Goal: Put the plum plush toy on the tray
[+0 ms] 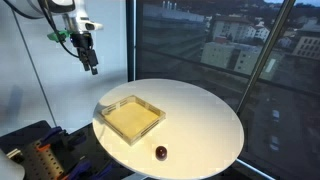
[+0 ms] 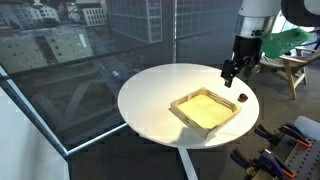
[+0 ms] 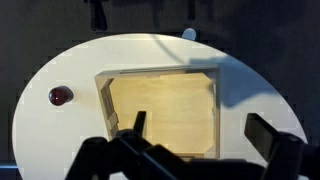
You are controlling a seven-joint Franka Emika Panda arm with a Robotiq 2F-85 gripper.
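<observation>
Your black two-finger gripper (image 1: 91, 66) hangs above the round white table (image 1: 200, 120), its fingers spread wide and holding nothing. The small dark reddish-purple plum plush ball (image 1: 160, 152) sits on the bare tabletop near the shallow square yellowish-tan tray (image 1: 146, 105), not touching it, close to the table's edge.

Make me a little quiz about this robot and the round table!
1. True or false: the plum toy lies inside the tray.
2. Pick one. The gripper is: A) holding the plum toy, B) open and empty, C) touching the tray.
3. Fill in: the plum toy rests on the white round ____.
Key: 1 false; 2 B; 3 table.
</observation>
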